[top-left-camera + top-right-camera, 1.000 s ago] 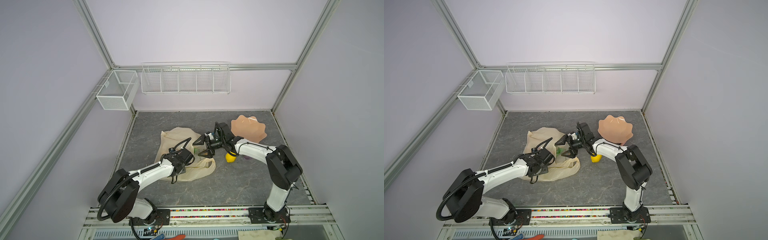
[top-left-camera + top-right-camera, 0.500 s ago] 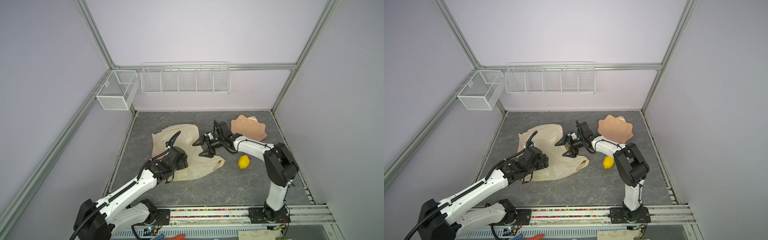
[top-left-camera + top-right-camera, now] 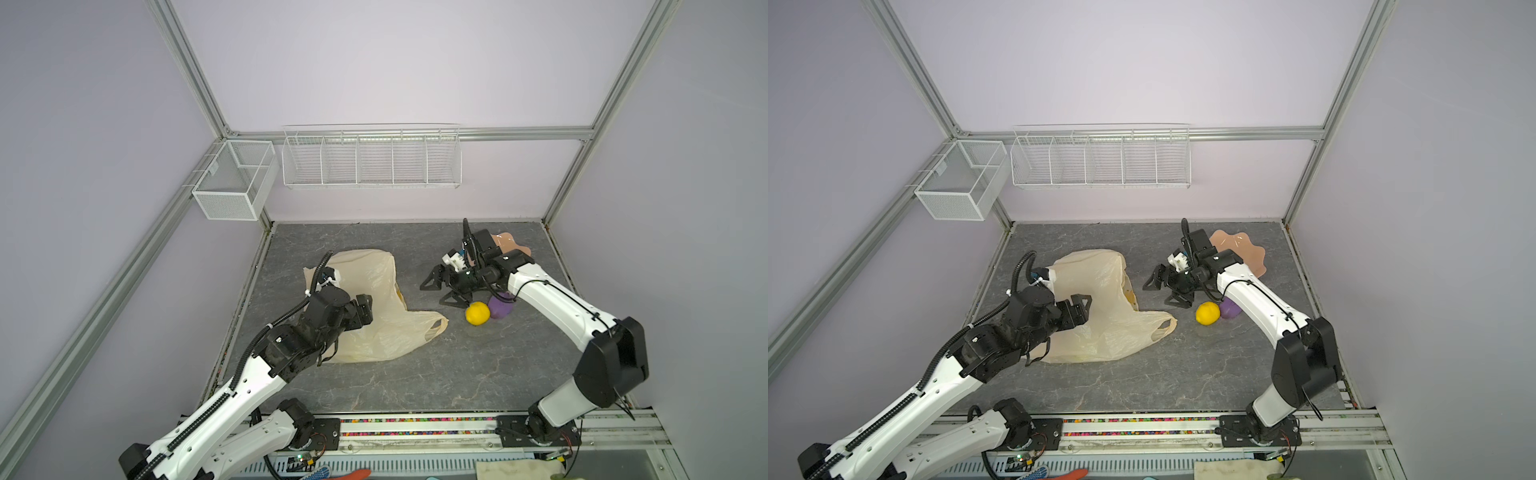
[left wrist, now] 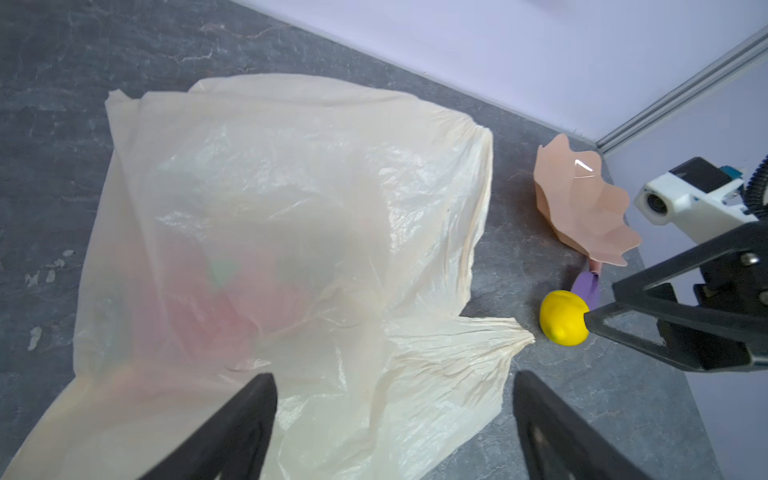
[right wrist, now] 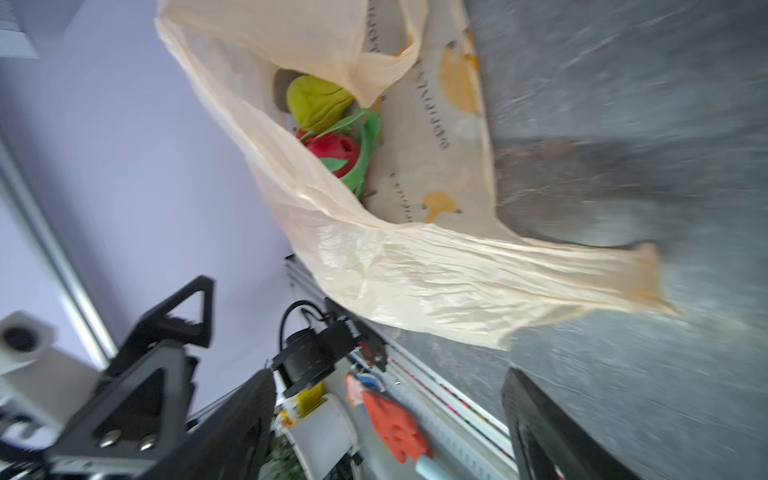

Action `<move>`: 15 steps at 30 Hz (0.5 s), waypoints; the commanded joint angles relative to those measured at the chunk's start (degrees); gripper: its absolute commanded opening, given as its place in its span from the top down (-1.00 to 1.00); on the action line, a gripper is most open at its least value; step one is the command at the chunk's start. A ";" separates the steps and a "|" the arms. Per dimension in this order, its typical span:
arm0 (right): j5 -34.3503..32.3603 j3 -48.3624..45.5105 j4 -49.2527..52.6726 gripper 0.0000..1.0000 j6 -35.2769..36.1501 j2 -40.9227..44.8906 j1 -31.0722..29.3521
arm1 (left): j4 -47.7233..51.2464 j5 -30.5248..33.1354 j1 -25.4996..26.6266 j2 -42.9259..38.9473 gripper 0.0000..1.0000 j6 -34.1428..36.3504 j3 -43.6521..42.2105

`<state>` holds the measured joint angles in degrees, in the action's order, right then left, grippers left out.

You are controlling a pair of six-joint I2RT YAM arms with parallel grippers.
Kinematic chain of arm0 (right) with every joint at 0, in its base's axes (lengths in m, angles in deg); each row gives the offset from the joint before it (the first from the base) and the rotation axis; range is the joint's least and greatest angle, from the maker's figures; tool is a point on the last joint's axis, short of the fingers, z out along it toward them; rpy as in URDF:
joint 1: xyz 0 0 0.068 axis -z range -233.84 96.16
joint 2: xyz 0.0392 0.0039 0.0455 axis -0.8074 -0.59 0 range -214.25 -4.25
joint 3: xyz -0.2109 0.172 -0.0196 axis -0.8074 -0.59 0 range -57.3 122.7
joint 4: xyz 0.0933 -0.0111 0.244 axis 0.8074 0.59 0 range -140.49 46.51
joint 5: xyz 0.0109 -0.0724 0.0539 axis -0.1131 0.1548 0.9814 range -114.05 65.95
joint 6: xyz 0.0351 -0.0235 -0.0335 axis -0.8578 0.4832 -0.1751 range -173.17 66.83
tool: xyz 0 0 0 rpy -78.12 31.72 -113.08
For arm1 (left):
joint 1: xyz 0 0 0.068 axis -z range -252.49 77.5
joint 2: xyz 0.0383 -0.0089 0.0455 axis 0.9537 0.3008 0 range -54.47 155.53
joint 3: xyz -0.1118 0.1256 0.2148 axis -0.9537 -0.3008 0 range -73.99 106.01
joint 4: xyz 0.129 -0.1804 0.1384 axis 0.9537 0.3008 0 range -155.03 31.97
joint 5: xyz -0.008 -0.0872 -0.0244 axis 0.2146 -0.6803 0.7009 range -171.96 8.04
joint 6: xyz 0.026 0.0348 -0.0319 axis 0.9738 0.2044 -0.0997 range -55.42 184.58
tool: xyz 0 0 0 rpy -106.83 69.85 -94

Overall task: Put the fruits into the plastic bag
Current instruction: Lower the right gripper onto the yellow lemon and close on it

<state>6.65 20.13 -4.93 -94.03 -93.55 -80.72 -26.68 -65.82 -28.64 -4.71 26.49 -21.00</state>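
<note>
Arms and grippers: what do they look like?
The left arm and right arm have white links and black joints. The left gripper and right gripper are black, with triangular open-frame fingers. A black ribbed hose runs along the left arm, a thin black cable along the right.

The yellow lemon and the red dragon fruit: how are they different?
The yellow lemon lies on the table, outside the plastic bag; the red dragon fruit sits inside it. The lemon is plain yellow; the dragon fruit has green scales. Both are toy fruits.
</note>
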 commanded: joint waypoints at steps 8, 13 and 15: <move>-16.91 -10.84 11.60 -0.76 9.49 6.86 9.76 | 0.18 -1.55 6.06 5.39 -0.79 12.86 7.88; -15.15 -12.28 5.72 -0.76 7.81 2.60 11.36 | -2.47 -0.56 10.43 8.04 -0.79 17.34 9.40; -15.56 -12.61 4.26 -0.77 6.63 0.81 11.76 | -3.19 -0.76 10.70 8.24 -0.79 17.39 9.41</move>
<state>-8.25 8.48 2.90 -86.68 -90.73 -69.39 -28.38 -67.00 -18.37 3.47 40.66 -13.65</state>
